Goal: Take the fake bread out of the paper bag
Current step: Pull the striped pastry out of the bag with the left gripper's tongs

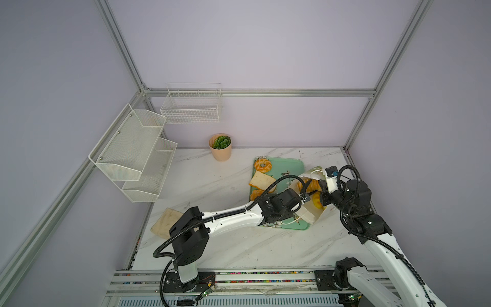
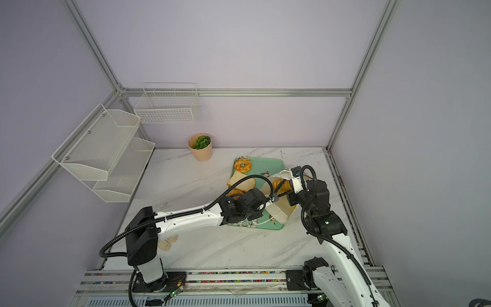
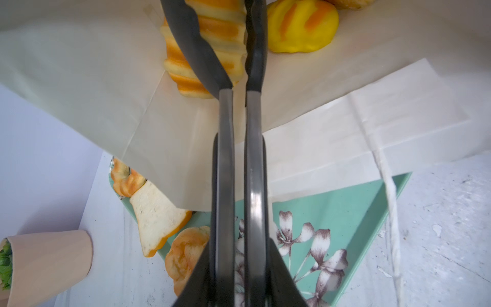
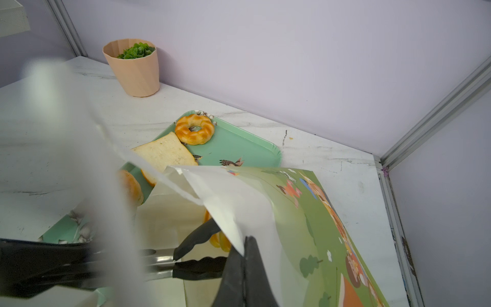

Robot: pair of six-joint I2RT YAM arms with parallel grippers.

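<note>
Right of centre in both top views, the paper bag [image 1: 309, 212] was seen tilted over the right side of the green tray [image 1: 291, 167], with its mouth open. Its rim was pinched between the fully closed jaws of the right gripper [image 4: 245, 255], so that the opening was held wide. A pair of tongs [image 3: 225, 119] was clenched in the left gripper [image 3: 239, 143]. The black tips of the tongs were set inside the bag and squeezed on either side of a ridged loaf [image 3: 225, 32], which was not yet lifted clear of the paper. Beside it in the bag lay a yellow bun [image 3: 303, 24]. A further brown piece seemed to lie beyond that, but only its edge was caught, so it could not be named with confidence. Three pieces were already out on the left half of the tray: a donut [image 1: 262, 165] at the upper end, a toast slice [image 1: 261, 180] below it, and a round roll [image 1: 255, 195] lower again. The task was judged about half done: the gripped loaf was yet to be drawn out and set down, and at least one more piece, probably two, was left to be fetched.
</note>
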